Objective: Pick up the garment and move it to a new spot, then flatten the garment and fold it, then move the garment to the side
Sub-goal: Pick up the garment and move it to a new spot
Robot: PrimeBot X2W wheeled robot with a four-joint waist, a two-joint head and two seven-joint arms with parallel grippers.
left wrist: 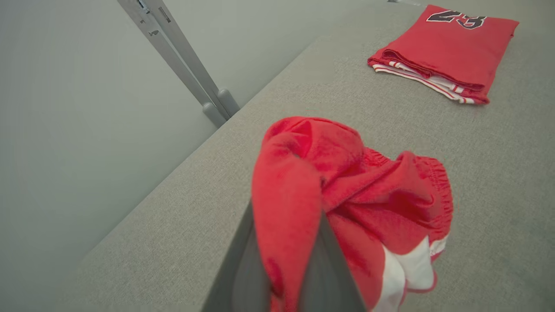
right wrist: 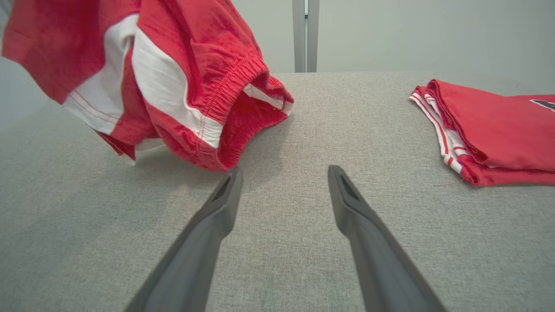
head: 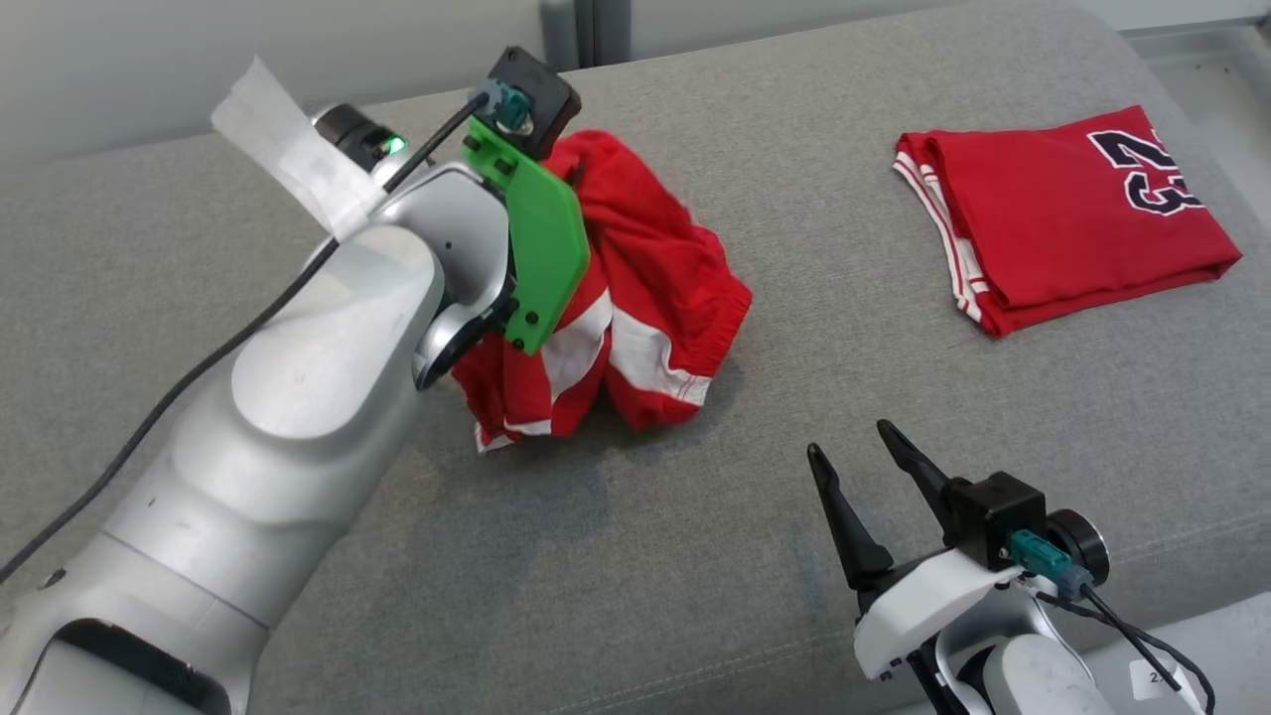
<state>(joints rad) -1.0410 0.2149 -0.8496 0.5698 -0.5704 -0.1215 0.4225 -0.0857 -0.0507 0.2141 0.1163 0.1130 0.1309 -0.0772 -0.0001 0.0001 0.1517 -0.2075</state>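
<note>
The garment [head: 655, 278] is a pair of crumpled red shorts with white side panels and an elastic waistband. My left gripper [left wrist: 287, 212] is shut on a fold of the garment [left wrist: 347, 186], which drapes over and between its fingers. In the head view the left wrist covers the grip. The bunch is raised at the held end, and its lower folds [right wrist: 186, 65] hang down to the grey cushion. My right gripper [head: 849, 440] stands open and empty at the lower right, a little short of the waistband, its fingertips [right wrist: 334, 173] just above the fabric surface.
A folded red jersey [head: 1062, 218] with a dark number lies at the far right, also visible as the folded jersey [left wrist: 446, 47] [right wrist: 498, 130]. The grey padded surface [head: 695, 546] ends at a pale wall with a metal post [left wrist: 186, 60] behind.
</note>
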